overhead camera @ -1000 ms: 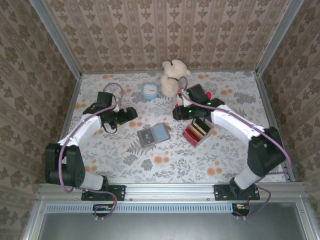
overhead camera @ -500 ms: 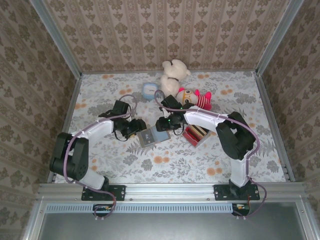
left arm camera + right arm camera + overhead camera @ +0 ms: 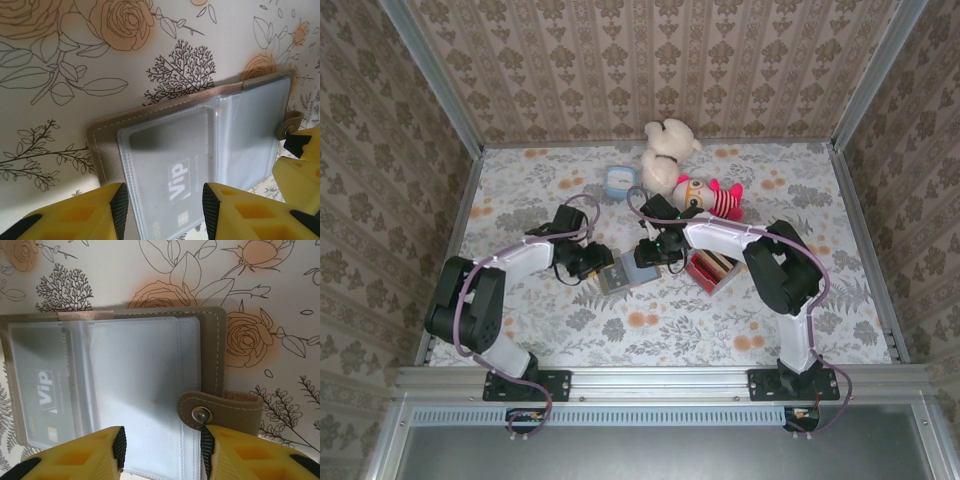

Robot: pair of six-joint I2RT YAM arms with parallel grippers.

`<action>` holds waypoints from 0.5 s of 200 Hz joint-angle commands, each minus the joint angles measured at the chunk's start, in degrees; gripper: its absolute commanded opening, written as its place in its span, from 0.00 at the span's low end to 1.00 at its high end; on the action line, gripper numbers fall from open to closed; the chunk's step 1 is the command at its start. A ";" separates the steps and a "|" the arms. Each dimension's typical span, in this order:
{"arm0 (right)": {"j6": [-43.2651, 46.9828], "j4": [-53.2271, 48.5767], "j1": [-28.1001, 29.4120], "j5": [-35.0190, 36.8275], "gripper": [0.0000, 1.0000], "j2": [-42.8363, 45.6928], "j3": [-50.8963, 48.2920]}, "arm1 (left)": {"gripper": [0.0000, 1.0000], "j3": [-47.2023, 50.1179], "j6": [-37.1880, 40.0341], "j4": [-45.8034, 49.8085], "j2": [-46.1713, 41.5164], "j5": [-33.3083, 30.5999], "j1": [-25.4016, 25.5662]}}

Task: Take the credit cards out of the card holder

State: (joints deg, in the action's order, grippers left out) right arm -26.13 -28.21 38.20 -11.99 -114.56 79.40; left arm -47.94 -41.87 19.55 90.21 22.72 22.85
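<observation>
The card holder (image 3: 623,273) lies open and flat on the flowered table, tan-grey with clear sleeves (image 3: 102,145) (image 3: 215,350). A pale credit card marked "Vip" (image 3: 180,175) (image 3: 42,395) sits in the left panel's sleeve. The right panel's sleeve looks pale blue; I cannot tell what is in it. My left gripper (image 3: 595,262) (image 3: 165,202) hangs over the left panel, jaws apart on either side of the Vip card. My right gripper (image 3: 657,254) (image 3: 162,445) is over the right panel, jaws apart, one fingertip (image 3: 207,437) touching the snap strap (image 3: 220,412).
A grey tray with red contents (image 3: 712,268) sits just right of the holder. Behind are a small light blue box (image 3: 618,182), a white teddy (image 3: 665,155) and a doll in red stripes (image 3: 705,195). Patterned walls enclose the table.
Both grippers came in from the sides and dropped onto the holder, the left from the left, the right from the right. The left jaws narrowed; the holder stayed in place.
</observation>
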 commanded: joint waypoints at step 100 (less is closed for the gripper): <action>1.38 -5.21 0.79 0.77 0.48 0.31 0.50 | 0.44 -0.27 0.26 -1.08 3.53 1.01 0.77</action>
State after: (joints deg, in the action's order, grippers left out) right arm -25.47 -30.57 38.33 -11.99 -115.52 80.05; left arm -47.97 -41.87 18.46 92.77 22.90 23.18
